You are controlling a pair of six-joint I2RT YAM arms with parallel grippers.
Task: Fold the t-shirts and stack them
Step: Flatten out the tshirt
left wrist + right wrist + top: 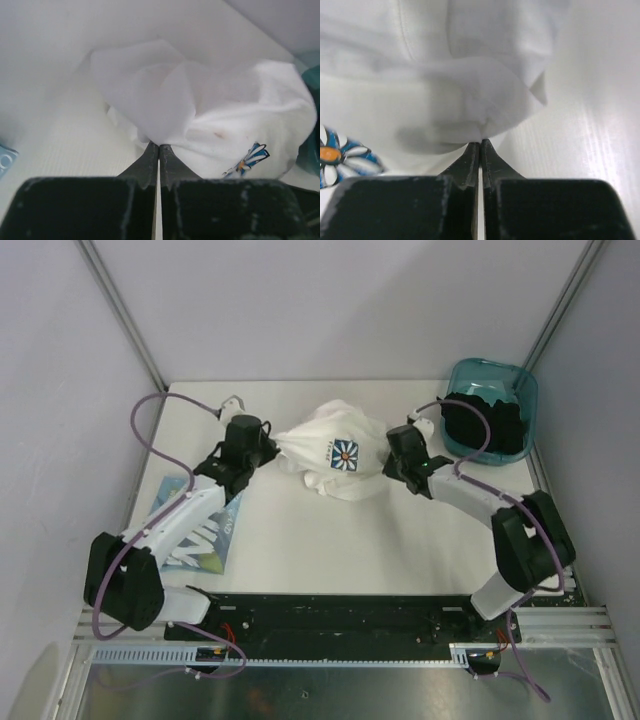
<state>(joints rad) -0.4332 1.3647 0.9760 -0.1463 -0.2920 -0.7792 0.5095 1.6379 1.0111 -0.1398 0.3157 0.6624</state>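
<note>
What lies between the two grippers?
The crumpled white daisy-print t-shirt, seen in the top view; the left gripper and the right gripper each pinch an edge of it.

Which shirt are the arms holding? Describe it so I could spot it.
On the white table, between the left gripper and right gripper, sits a bunched white t-shirt, pinched at both sides. It shows a blue square daisy print.
</note>
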